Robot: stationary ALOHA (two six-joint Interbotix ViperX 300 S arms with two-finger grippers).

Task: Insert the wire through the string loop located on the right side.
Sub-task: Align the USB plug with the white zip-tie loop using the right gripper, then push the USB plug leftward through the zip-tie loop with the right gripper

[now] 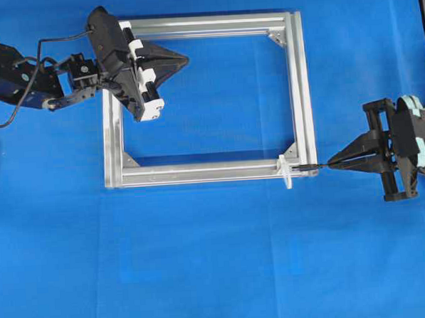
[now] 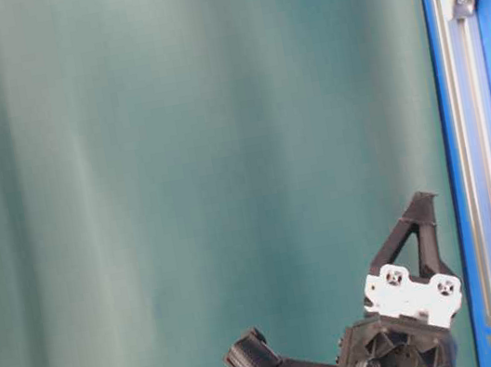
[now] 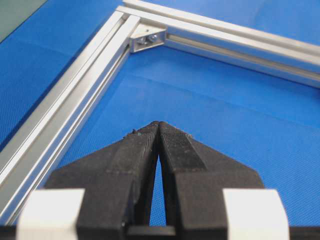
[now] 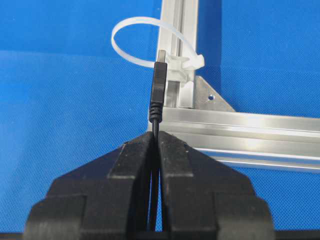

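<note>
One thin black wire [image 4: 158, 87] is all the right hand [image 4: 156, 136] has to manage, and it is clenched on it just behind the thicker plug tip, so only a short stub sticks out. That looks like the right place to hold it: such a wire is likely light and limp, and a grip further back would probably let the tip droop. In the right wrist view the plug points at the string loop [image 4: 131, 31], which arches off the silver frame [image 4: 240, 125] toward the upper left; whether the tip has entered it I cannot tell. Overhead, this sits at the frame's lower right corner on the blue desk [image 1: 218, 273]. The loop seems flimsy and may bend aside if nudged. Upper left, the left hand [image 1: 184, 59] is clenched on nothing.
</note>
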